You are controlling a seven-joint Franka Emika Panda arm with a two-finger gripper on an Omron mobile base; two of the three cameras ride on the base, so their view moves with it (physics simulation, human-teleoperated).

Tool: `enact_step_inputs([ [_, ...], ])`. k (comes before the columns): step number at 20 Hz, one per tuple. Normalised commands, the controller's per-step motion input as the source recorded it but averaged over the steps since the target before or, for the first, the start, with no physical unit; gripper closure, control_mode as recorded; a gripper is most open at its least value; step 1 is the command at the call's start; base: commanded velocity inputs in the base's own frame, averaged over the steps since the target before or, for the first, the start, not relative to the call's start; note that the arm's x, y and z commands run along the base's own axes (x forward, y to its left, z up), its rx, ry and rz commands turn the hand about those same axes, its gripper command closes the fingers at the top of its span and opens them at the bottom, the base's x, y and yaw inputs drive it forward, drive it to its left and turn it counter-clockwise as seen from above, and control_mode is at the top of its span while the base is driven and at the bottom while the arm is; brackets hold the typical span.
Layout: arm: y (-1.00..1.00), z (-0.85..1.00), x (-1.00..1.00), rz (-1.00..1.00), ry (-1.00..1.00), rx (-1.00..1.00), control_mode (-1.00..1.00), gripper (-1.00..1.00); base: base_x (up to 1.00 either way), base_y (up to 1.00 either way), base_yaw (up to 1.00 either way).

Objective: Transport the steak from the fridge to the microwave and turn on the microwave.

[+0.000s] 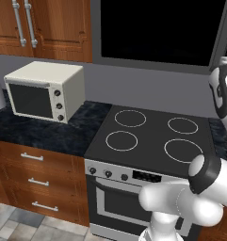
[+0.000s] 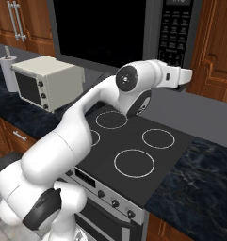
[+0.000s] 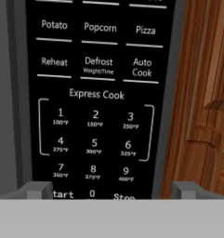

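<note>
arm (image 2: 82,117) reaches up over the cooktop (image 2: 133,150), jaws end pointed at the microwave (image 2: 101,28) keypad (image 3: 95,102). gripper (image 3: 106,190) sits close in front of the panel, tips bracketing the bottom row: left tip by "start", right tip past "stop" at the panel's edge. jaws wide open, nothing between them. whether anything touches the panel: cannot tell. microwave is built in above the cooktop, cavity black in both base views; steak not discernible inside. wood cabinet (image 3: 201,93) just right of the keypad. cream toaster oven (image 1: 44,89) on the dark surface (image 1: 35,129) left of the cooktop.
</note>
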Motion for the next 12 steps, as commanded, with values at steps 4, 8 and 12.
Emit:
enact_step_inputs([
  [4, -0.19, -0.06, 0.0, 0.0, 0.0, 0.0, -1.0, -1.0, 0.0, 0.0, 0.0],
  [8, -0.03, -0.17, 0.0, 0.0, 0.0, 0.0, -1.0, -1.0, 0.0, 0.0, 0.0],
  [12, 0.0, -0.08, 0.0, 0.0, 0.0, 0.0, -1.0, -1.0, 0.0, 0.0, 0.0],
])
